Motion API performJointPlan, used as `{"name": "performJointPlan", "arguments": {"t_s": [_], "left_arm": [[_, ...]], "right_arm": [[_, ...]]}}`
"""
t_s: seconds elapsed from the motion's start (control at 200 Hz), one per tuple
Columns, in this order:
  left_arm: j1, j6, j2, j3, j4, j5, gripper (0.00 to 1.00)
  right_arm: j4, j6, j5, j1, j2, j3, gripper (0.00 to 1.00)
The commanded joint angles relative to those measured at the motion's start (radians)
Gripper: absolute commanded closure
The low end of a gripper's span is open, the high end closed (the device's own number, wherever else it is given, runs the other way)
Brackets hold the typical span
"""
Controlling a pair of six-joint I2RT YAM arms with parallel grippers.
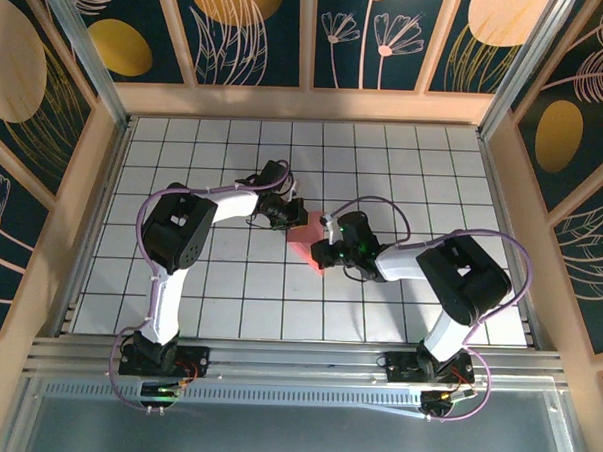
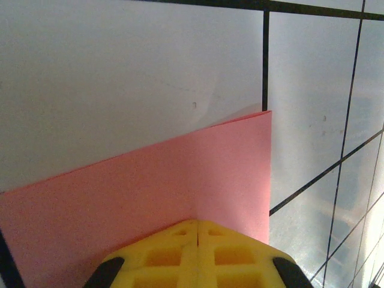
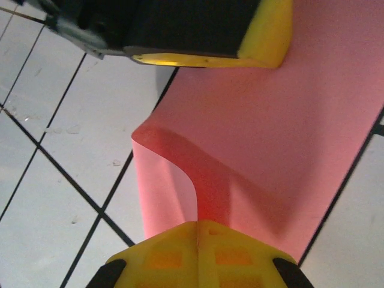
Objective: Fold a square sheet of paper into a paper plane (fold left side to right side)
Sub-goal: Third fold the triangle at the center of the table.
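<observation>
top external view: the sheet of paper (image 1: 303, 244) lies near the middle of the gridded table (image 1: 228, 303), between the two arms. the left gripper (image 1: 288, 215) is at its far left edge and the right gripper (image 1: 325, 252) at its near right edge.

left wrist view: the yellow fingers (image 2: 168, 255) are pressed together with no gap, their tips down on the pink sheet.

right wrist view: this gripper's fingers (image 3: 237, 255) are likewise closed tight at the paper. one flap curls up off the table just beside them. the left gripper's pad (image 3: 264, 36) rests on the sheet's far part.
</observation>
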State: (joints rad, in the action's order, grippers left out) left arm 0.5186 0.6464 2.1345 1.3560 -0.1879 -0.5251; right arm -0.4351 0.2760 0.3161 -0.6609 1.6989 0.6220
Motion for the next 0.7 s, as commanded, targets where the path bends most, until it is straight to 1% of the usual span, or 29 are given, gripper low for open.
{"name": "performJointPlan", "arguments": {"t_s": [0.0, 0.696], "left_arm": [[0.006, -0.012, 0.03, -0.001, -0.054, 0.051, 1.0], [0.006, -0.008, 0.027, -0.005, -0.053, 0.052, 1.0]], "right_arm": [[0.029, 0.002, -0.025, 0.009, 0.018, 0.025, 1.0], [0.054, -0.02, -0.061, 0.02, 0.014, 0.032, 1.0]]}}
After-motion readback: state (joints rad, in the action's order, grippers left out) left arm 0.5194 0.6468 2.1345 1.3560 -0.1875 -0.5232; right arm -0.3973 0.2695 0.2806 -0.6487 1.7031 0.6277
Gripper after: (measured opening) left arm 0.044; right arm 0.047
